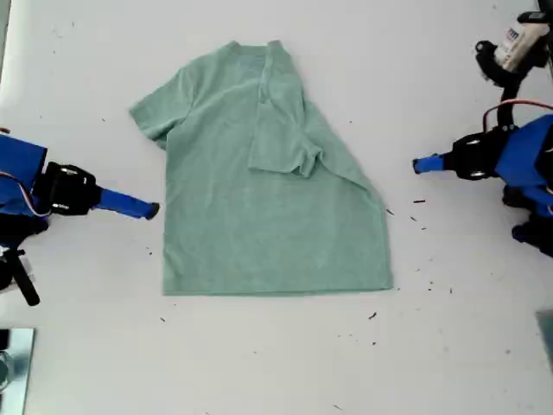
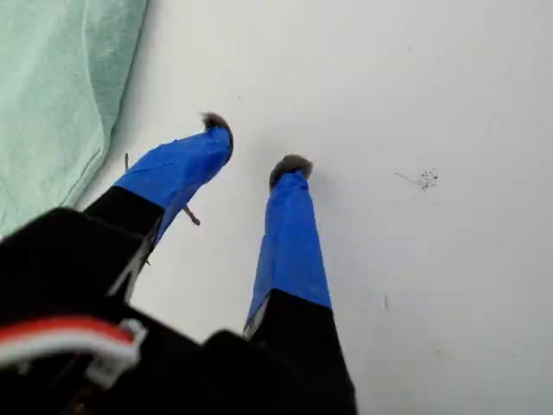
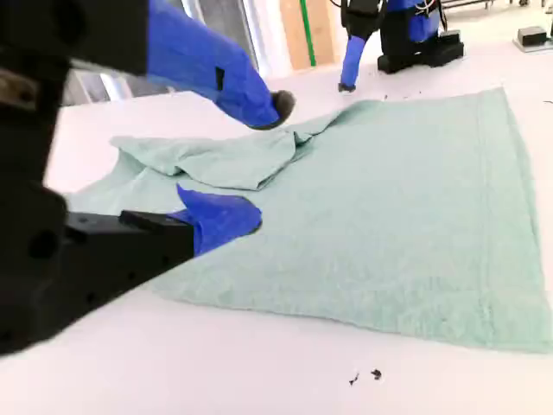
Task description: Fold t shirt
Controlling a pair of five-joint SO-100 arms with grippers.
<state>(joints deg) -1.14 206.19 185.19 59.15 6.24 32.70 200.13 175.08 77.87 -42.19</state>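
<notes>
While lying flat, t shirt (image 1: 259,216) has 1 sleeve folded inward.

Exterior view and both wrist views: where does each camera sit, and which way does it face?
Exterior view: overhead, facing down on the t shirt and white table; my first gripper at its right, my second gripper at its left.
First wrist view: on my first gripper, facing down at table beside the shirt's edge; open fingers show.
Second wrist view: on my second gripper, facing low across the shirt; open fingers show.
Shared: all see the t shirt.
</notes>
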